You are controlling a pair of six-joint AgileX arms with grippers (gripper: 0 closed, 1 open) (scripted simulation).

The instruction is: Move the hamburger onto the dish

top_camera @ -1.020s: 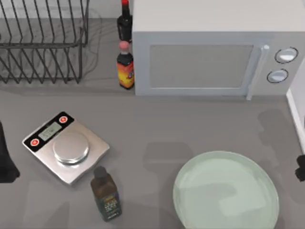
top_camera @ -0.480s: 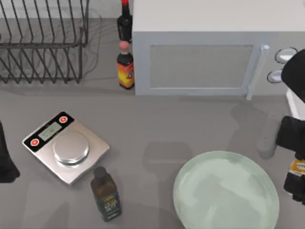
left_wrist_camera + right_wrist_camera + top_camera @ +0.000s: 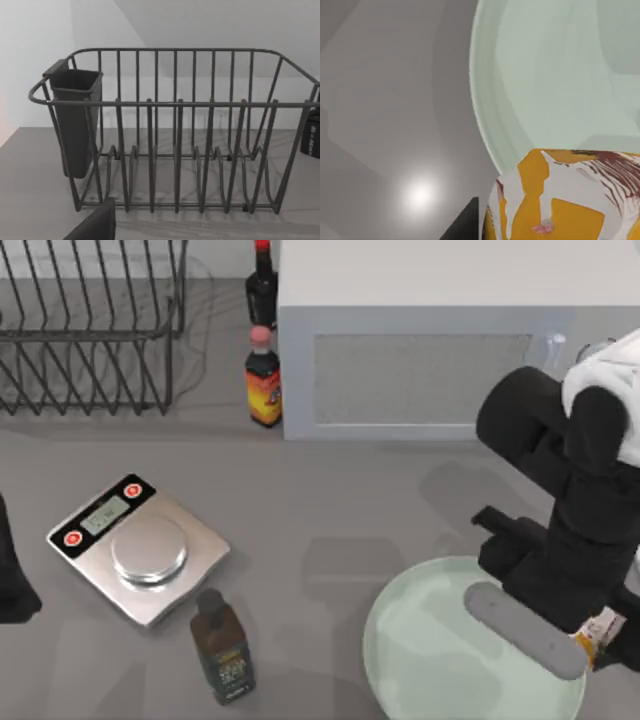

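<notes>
The right gripper [image 3: 600,640] hangs over the dish's [image 3: 430,640] right edge at lower right, clenched on the hamburger [image 3: 560,200]. The dish's left half lies bare. The left arm [image 3: 12,580] sits parked at the left edge; its claw's state can't be told.

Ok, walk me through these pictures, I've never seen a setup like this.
It is a simulated table with two robot arms. One picture looks down from above; the other two come from cameras on the arms' wrists.

The right arm's end effector carries the hamburger above the dish's right edge. The left arm is parked at the table's left edge; its camera faces the wire rack.

Also on the table: a kitchen scale, a microwave and three dark bottles.
</notes>
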